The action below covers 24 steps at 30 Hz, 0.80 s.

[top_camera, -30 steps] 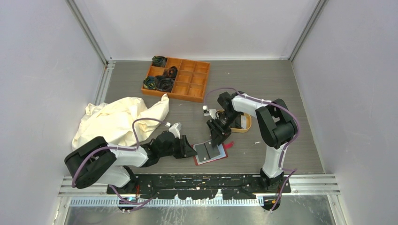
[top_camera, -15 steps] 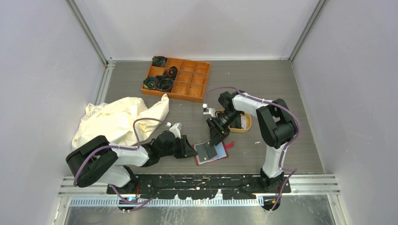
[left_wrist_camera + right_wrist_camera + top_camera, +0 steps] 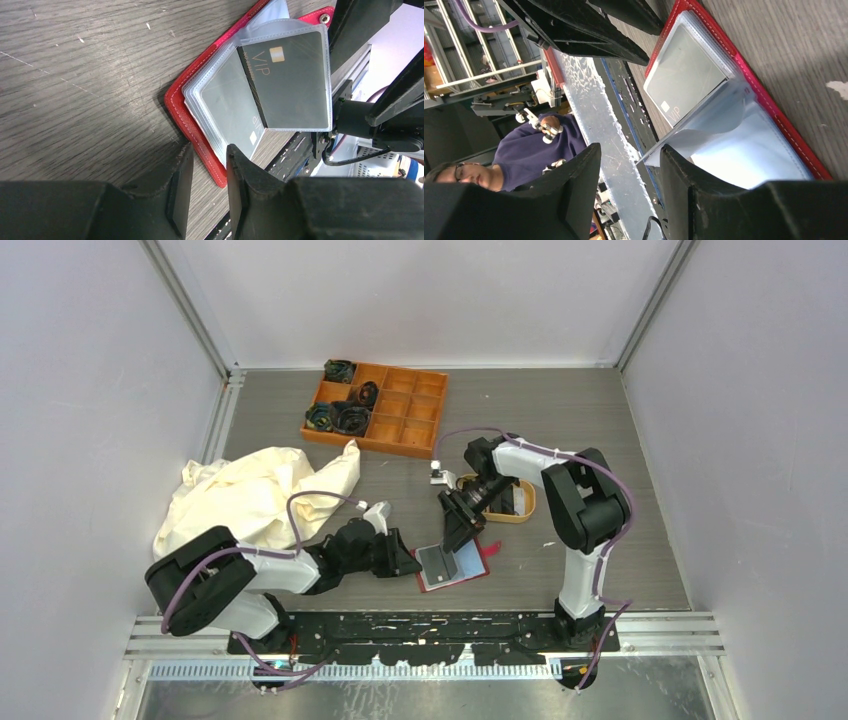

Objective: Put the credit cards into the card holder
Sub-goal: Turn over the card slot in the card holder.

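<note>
The right gripper [image 3: 452, 538] has pulled back a little from the near edge, tipping a clear plastic sleeve [image 3: 295, 80] of the red leather-like folding card holder [image 3: 182, 120] more upright.

Red holder [image 3: 470, 576] [image 3: 195, 140]: open, cover down flat on the surface, close to the near edge, about midway between left and right. White stitching along the rim; snap tab sticking out on the right. Clear plastic sleeves fanned out inside. One sleeve raised and tilted off the stack, holding a black VIP card [image 3: 292, 82], gold chip showing. Beneath it, flat in another sleeve on the left half, a second card [image 3: 227, 107] [image 3: 684, 75], also dark, with lettering and a small chip near one corner. Sleeves on the right half pale blue, see-through.
</note>
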Tool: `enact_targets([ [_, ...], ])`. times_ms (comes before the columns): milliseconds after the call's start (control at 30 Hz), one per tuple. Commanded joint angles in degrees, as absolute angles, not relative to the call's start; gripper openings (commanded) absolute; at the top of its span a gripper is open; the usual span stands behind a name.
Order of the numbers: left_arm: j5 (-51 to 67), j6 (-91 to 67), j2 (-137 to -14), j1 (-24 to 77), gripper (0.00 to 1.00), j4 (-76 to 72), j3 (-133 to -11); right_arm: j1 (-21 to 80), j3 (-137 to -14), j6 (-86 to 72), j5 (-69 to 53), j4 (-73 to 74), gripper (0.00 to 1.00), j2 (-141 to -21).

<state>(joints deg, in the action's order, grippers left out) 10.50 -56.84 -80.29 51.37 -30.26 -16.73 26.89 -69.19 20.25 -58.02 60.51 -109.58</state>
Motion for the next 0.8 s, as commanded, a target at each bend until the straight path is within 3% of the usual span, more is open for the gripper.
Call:
enact_targets([
  [0,10.72,-56.5,-81.33,51.68,0.32,-31.35,-18.1,27.01,-70.94,21.44,-61.66,61.75,0.53,-110.05],
  [767,9.94,-56.12,-79.14,51.68,0.3,-29.25,-17.93,33.49,-72.1,22.84,-56.18,60.32,0.57,-111.23],
])
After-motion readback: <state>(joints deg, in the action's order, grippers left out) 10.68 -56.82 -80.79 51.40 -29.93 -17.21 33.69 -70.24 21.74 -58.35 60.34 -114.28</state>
